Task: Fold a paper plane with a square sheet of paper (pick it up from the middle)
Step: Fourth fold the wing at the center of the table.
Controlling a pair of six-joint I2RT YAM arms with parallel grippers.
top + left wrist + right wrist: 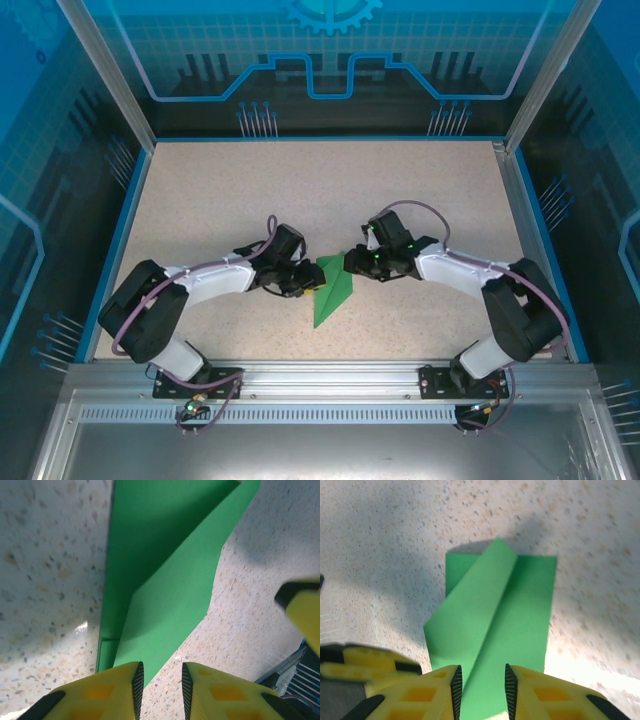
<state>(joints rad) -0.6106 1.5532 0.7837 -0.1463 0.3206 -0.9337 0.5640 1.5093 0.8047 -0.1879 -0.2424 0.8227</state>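
Speckled table (220, 200) | left tool (159, 672), right tool (482, 675): slightly ajar, straddling paper plane (333, 290), unclamped

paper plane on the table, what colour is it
Plain bright green, unmarked; the paper plane shows best in the right wrist view.

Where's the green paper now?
In the top view, the green paper lies on the table's near middle, between the left gripper and the right gripper.

Speckled beige tabletop (200, 200) inside blue-walled enclosure (330, 60).
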